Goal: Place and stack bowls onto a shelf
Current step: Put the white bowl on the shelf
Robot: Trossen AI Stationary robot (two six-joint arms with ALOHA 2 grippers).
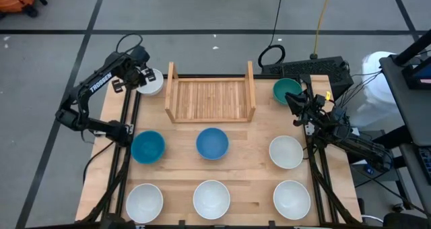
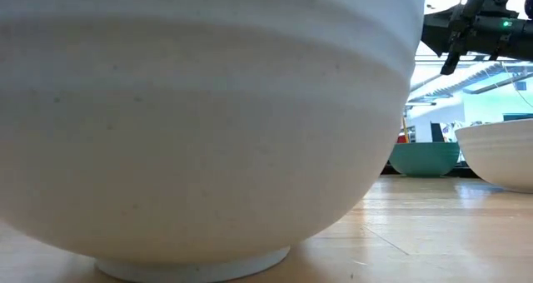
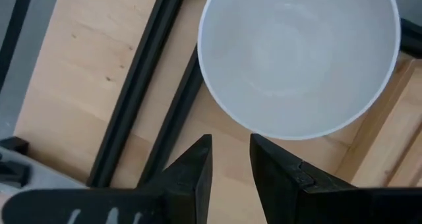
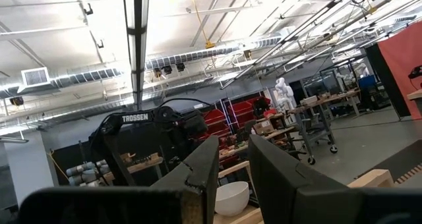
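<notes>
The wooden slatted shelf (image 1: 209, 97) stands at the table's far middle with nothing on it. A white bowl (image 3: 297, 59) sits on its foot just left of the shelf's left board, also in the high view (image 1: 151, 83). My left gripper (image 3: 231, 161) hangs above this bowl's near-left rim, pointing down, open, with nothing between its fingers. My right gripper (image 4: 234, 161) is raised at the far right, tilted up toward the room, open and empty, beside the dark green bowl (image 1: 287, 89). Two blue bowls (image 1: 148, 146) (image 1: 212, 143) stand in the table's middle row.
Several more white bowls stand upright: one at mid right (image 1: 286, 151) and three along the near edge (image 1: 145, 202) (image 1: 211, 199) (image 1: 291, 199). Black frame rails (image 3: 138, 85) run along the table's left side under my left gripper. A keyboard (image 1: 313, 69) lies beyond the far right corner.
</notes>
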